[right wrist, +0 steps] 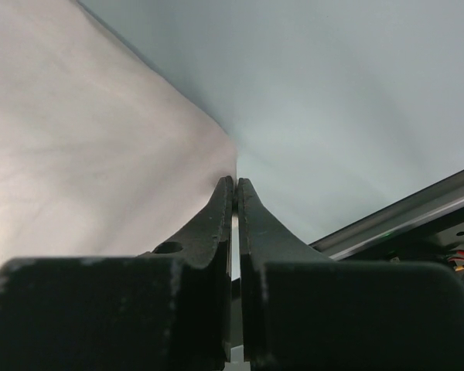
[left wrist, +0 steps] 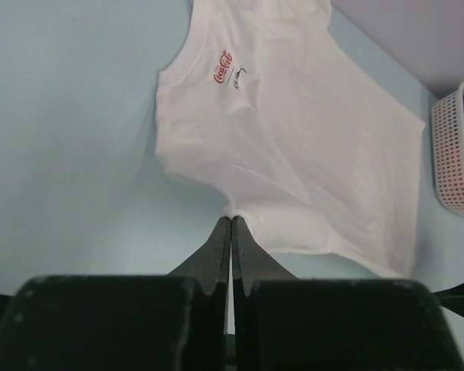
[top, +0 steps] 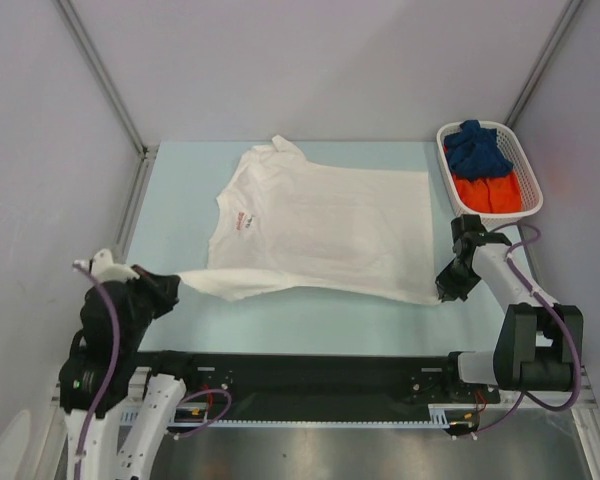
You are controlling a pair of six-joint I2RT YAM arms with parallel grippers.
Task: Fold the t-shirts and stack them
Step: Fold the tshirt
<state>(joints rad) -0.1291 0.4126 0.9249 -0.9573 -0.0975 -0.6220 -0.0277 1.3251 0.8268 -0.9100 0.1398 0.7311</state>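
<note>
A white t-shirt [top: 320, 225] with a small red chest logo [top: 243, 221] lies spread on the pale blue table, neck to the left. My left gripper [top: 177, 283] is shut on its near left sleeve and pulls it taut toward the left; the wrist view shows the pinched cloth [left wrist: 309, 147] at the fingertips [left wrist: 231, 220]. My right gripper [top: 443, 293] is shut on the shirt's near right hem corner [right wrist: 100, 139], as the right wrist view shows [right wrist: 236, 179]. A dark blue shirt [top: 477, 150] and an orange shirt [top: 487, 190] lie in the basket.
A white plastic lattice basket [top: 525, 170] stands at the back right of the table, also seen in the left wrist view [left wrist: 451, 154]. Grey walls enclose the table [top: 280, 320]. The black rail with the arm bases runs along the near edge.
</note>
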